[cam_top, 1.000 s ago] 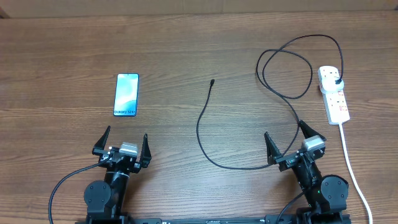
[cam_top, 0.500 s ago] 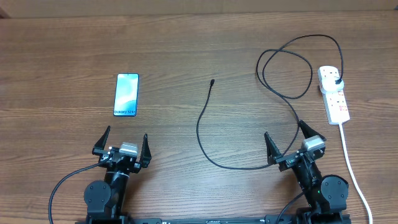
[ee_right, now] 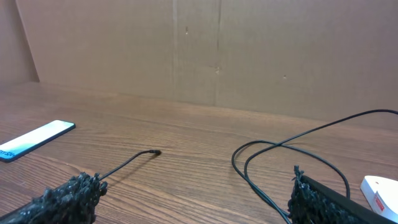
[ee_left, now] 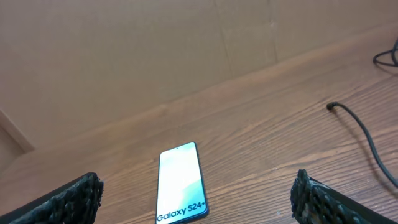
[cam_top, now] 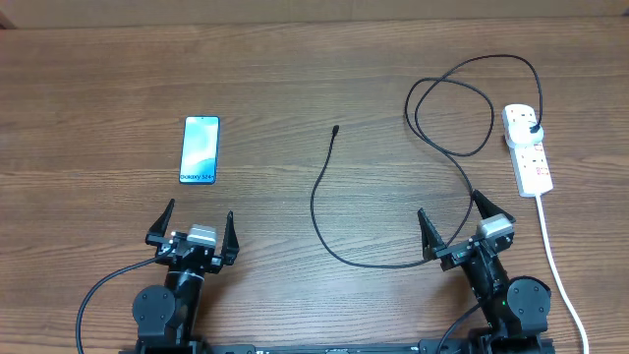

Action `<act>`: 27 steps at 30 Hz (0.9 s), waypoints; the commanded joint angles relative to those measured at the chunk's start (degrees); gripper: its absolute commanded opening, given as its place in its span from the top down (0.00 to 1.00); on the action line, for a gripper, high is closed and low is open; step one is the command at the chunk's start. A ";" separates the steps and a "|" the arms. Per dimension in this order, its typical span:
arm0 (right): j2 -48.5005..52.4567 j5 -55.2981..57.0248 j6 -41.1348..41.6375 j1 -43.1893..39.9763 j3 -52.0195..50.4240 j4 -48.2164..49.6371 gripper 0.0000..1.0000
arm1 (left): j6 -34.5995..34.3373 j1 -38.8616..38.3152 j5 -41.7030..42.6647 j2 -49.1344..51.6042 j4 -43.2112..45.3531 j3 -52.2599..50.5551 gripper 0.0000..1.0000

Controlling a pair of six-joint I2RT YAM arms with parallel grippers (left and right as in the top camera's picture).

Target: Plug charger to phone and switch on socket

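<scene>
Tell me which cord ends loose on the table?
The thin black cable; its small tip lies free mid-table. The thick white cord runs out of view.

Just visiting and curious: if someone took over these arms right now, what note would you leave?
Left gripper: open, empty, near the phone.
Right gripper: open, empty, beside the charger cable.
Phone: flat, screen up, left side of the table.
Connector tip: loose mid-table, apart from the phone.
Power strip: far right.
Done: white plug already sits in the strip.
Left: tip into phone, switch strip on; switch state unreadable.
</scene>
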 commanded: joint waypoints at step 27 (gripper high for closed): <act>-0.46 -0.09 0.15 -0.11 -0.61 0.35 0.00 | -13.07 0.59 6.08 30.99 -8.22 29.86 0.00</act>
